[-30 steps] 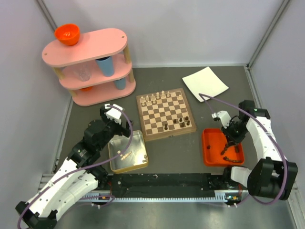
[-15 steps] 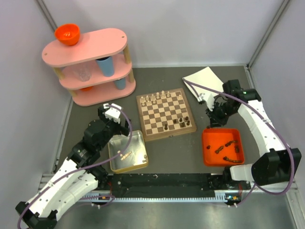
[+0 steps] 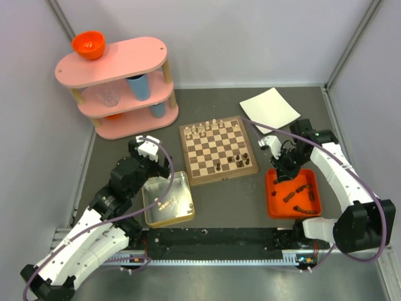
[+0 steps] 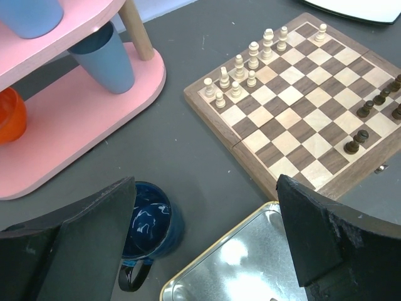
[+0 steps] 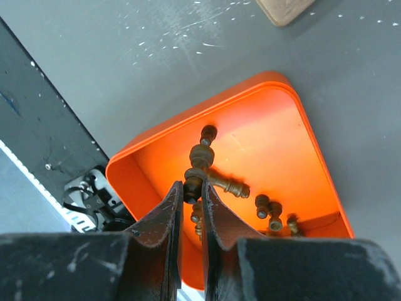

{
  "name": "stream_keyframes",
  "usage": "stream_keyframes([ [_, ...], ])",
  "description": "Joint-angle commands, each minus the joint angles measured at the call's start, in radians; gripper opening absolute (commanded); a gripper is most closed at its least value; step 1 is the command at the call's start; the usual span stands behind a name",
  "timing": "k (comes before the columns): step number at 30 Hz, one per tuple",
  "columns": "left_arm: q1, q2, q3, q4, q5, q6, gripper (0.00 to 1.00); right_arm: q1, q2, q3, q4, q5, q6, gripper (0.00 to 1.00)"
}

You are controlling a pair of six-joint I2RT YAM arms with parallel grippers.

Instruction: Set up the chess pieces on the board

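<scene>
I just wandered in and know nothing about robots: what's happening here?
Two arms are setting up a chessboard. The right tool is shut on a dark brown piece above the orange tray. The left tool hangs open near the silver tin. Cream pieces and a few dark pieces already stand there.

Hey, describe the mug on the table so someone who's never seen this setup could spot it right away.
Find the pink shelf at the far left of the grey table. Just in front of its bottom tier, by the silver tin's corner, stands the mug. Unlike the paler blue cups on the shelf, it is dark glossy blue, has a handle and sits on the table itself.
</scene>
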Motion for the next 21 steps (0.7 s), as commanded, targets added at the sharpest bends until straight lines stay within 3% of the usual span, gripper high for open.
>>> stream_keyframes([
  [1, 0.004, -0.007, 0.012, 0.034, 0.014, 0.004, 0.99, -0.016, 0.001, 0.015, 0.055, -0.005, 0.105, 0.04],
  [6, 0.004, -0.026, 0.008, 0.034, 0.014, 0.003, 0.99, -0.037, 0.042, 0.046, 0.057, -0.008, 0.139, 0.04],
  [12, 0.004, -0.021, 0.012, 0.032, 0.022, 0.001, 0.99, -0.034, 0.113, 0.168, 0.055, -0.114, 0.230, 0.03],
  [21, 0.004, -0.019, 0.008, 0.034, 0.012, 0.003, 0.99, -0.034, 0.214, 0.299, 0.050, -0.022, 0.480, 0.03],
])
